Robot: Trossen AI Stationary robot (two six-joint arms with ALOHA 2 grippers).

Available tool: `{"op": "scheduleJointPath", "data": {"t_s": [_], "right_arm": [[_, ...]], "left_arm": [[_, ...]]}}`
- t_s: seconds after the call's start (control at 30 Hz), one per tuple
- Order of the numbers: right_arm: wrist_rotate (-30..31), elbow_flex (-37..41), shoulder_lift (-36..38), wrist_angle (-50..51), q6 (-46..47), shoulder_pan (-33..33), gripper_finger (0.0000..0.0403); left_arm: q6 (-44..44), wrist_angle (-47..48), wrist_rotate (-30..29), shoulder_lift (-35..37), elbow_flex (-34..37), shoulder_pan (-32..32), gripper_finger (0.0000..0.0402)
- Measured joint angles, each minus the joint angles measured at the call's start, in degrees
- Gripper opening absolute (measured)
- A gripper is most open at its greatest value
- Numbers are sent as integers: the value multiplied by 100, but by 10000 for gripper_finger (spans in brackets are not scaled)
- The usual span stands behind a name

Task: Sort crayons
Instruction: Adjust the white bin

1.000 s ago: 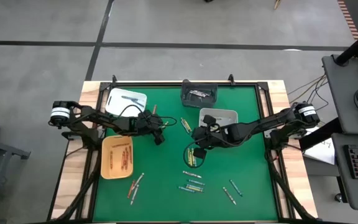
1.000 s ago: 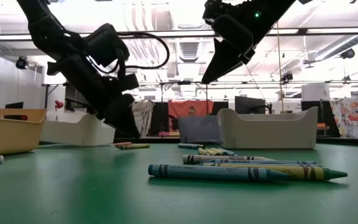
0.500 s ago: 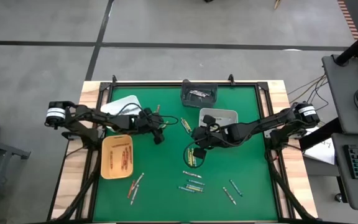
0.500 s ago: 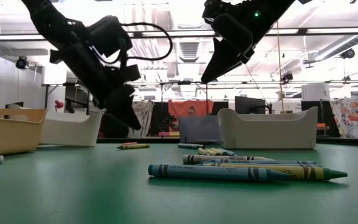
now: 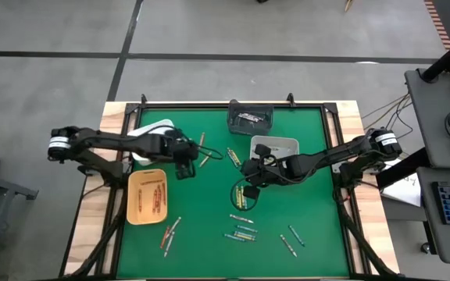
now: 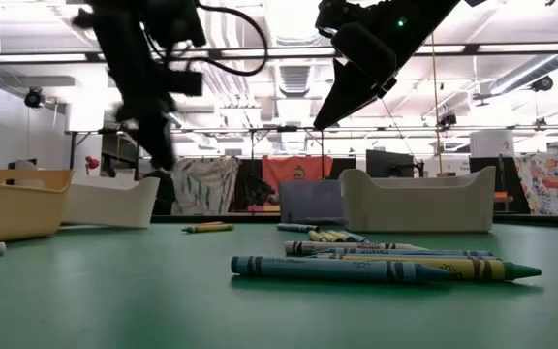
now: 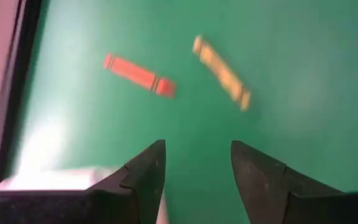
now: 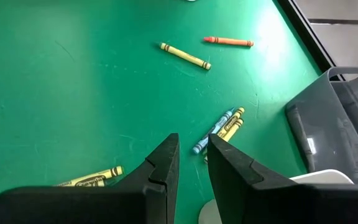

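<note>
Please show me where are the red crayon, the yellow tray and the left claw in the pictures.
red crayon [image 7: 138, 75]: left wrist view, middle of its wrapper.
yellow tray [image 5: 133, 205]: high view, its left rim.
left claw [image 7: 196, 167]: left wrist view, gap midway between its open fingertips.

By my left gripper sit a tan tray [image 5: 135, 204] and white tray [image 5: 152, 126]; by my right, a pale bin [image 5: 287, 144] and dark bin [image 5: 250, 110].

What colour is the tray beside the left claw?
Orange-tan plastic tray; the high view shows it best.
</note>
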State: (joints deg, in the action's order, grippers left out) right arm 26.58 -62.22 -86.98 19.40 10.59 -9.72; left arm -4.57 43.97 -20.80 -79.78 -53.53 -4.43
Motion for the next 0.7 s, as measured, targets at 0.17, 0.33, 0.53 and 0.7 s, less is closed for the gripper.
{"op": "scheduleJointPath", "data": {"t_s": [0.17, 0.33, 0.53, 0.7], "right_arm": [[0, 0, 0, -2, -13, 0, 72], [0, 0, 0, -20, -15, 0, 72], [-2, 2, 0, -22, -15, 0, 72], [-1, 4, 0, -46, -32, 0, 72]], "left_arm": [[153, 1663, -14, 478, -365, -88, 137], [45, 2471, 799, 896, -267, -343, 54], [-604, 3666, 969, 1131, -265, -372, 12], [-1301, 4419, 1253, 1209, -220, -367, 2]]}}
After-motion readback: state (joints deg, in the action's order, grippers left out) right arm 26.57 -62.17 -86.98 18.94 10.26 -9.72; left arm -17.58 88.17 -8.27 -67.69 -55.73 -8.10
